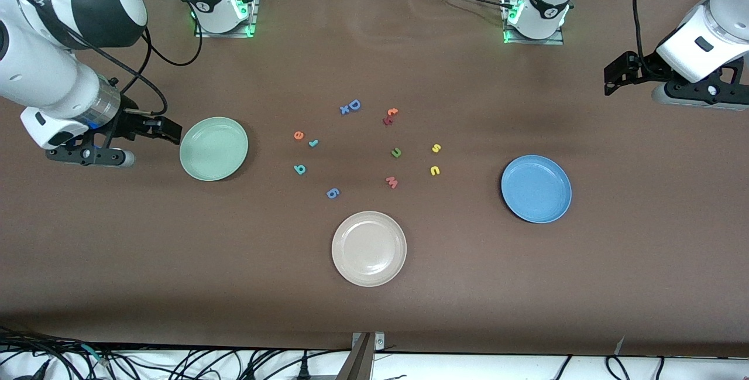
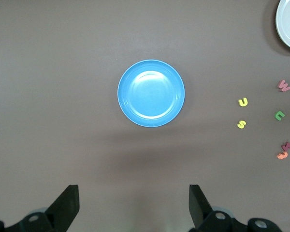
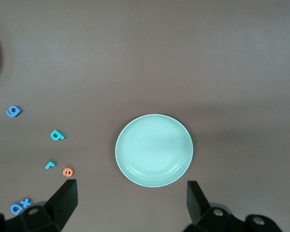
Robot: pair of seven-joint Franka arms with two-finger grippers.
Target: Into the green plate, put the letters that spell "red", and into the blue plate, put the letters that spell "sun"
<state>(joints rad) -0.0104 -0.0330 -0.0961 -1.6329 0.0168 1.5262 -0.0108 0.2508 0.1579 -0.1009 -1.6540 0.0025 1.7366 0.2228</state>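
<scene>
Orange e (image 1: 299, 135), teal r (image 1: 313, 143), d (image 1: 300, 169) near green plate (image 1: 200, 163); yellow s (image 1: 436, 148), u (image 1: 435, 171), green n (image 1: 396, 153) near blue plate (image 1: 553, 207).

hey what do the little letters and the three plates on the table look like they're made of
The letters, such as the orange e and yellow s, look like soft matte foam: flat, saturated colour, no shine. The green plate, blue plate and beige plate look like smooth plastic or melamine: uniform colour and a soft sheen in the blue one's well, though glazed ceramic cannot be ruled out.
</scene>
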